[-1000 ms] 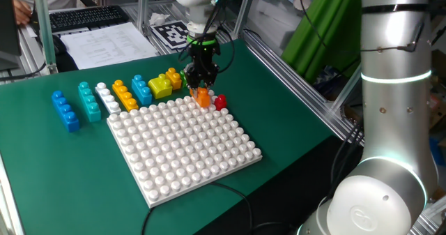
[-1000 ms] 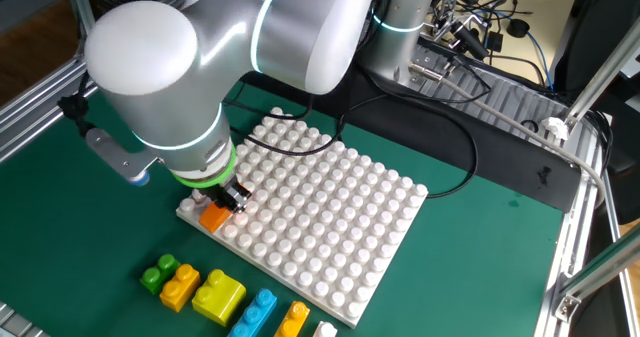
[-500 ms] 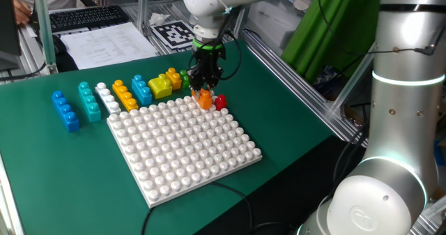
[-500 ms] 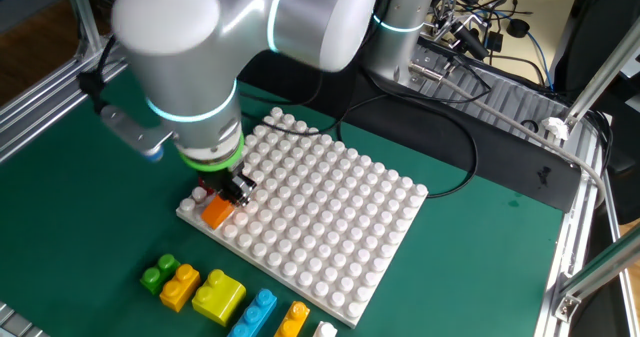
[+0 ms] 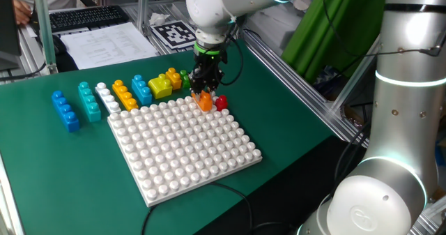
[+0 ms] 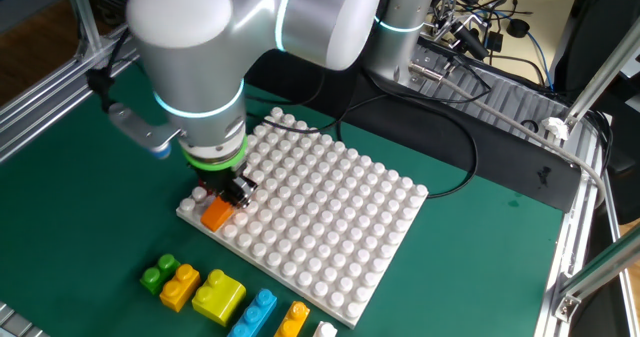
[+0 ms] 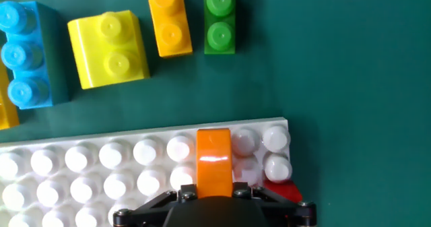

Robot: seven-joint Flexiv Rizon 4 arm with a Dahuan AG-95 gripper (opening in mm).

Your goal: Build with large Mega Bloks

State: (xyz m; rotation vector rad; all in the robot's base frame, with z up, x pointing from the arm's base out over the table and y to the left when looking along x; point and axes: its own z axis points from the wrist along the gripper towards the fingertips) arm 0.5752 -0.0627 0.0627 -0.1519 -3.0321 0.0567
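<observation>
- Between the claw's [image 7: 214, 195] two fingers sits an orange brick [image 7: 214, 158], clenched from either side and resting on the studs at the corner of the white studded board [image 5: 188, 158]; whether it is fully seated I cannot tell.
- Just beside the claw, at the board's edge, a small red brick [image 5: 221, 102] sits on the studs, partly hidden by the fingers in the hand view.
- Beyond the claw, off the board, the spare bricks wait in a loose row: a green brick [image 7: 219, 20] nearest, then a small orange-yellow brick [image 7: 168, 19], a big yellow brick [image 7: 110, 48] and a blue brick [image 7: 25, 55].
- Farther along that row, well apart from the claw, I can see a white brick [image 5: 106, 97], a teal brick [image 5: 88, 101] and a darker blue brick [image 5: 65, 110].
- To my eye the step in hand is pressing the orange brick onto the board.
- Doing it well means keeping the claw pointing straight down, so the brick goes on square and not tilted.
- Its sides should stay parallel to the stud rows; a slight twist would jam it on the studs.
- Push evenly, then let go only once the brick sits flat, and lift straight up so it isn't dragged off.
- Mind the red brick close by: a sideways slip could knock it away.
</observation>
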